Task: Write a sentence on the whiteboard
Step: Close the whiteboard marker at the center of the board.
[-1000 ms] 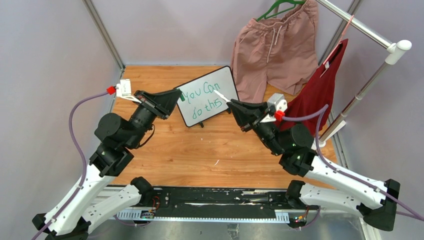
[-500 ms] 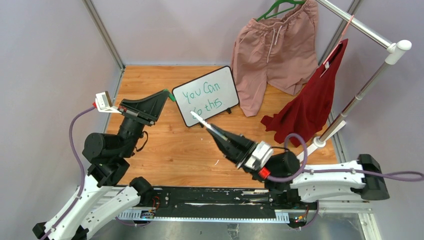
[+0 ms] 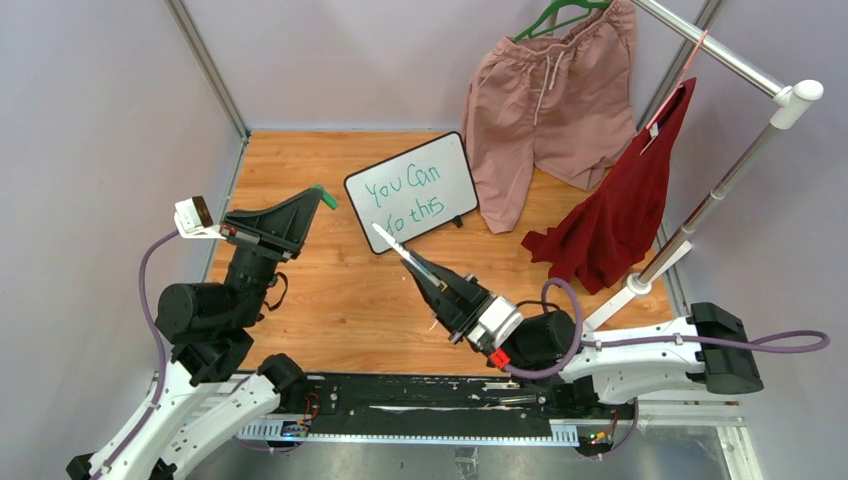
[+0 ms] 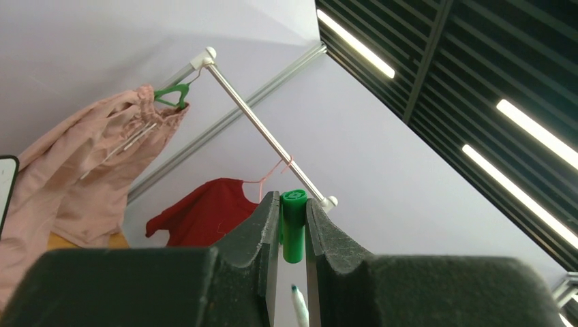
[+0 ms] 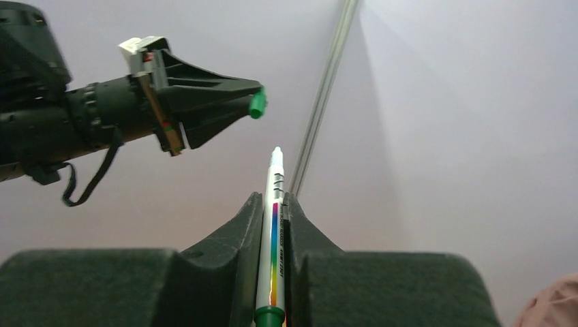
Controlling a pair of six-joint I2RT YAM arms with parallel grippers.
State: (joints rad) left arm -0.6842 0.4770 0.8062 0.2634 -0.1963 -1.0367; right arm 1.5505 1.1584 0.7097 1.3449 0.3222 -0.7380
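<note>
The whiteboard (image 3: 455, 165) stands tilted at the back of the wooden table, with the green sentence (image 3: 402, 186) "You Can do this" in two lines. My left gripper (image 3: 316, 197) hovers left of the board, shut on a green marker cap (image 3: 326, 196); the wrist view shows the cap (image 4: 294, 228) pinched at the fingertips of this gripper (image 4: 293, 204). My right gripper (image 3: 420, 268) is in front of the board, shut on a white marker (image 3: 393, 244). The uncapped marker (image 5: 276, 170) points up-left toward the cap (image 5: 257, 104), a gap apart.
Pink shorts (image 3: 545, 95) on a green hanger and a red shirt (image 3: 620, 200) hang from a metal garment rack (image 3: 720, 180) at the back right. A metal frame post (image 3: 205, 65) stands at the back left. Purple walls enclose the table (image 3: 330, 300).
Both grippers have pulled away from the whiteboard. The left one moved left and up with the cap. The right arm swung toward the front, its marker now aimed at the cap.
</note>
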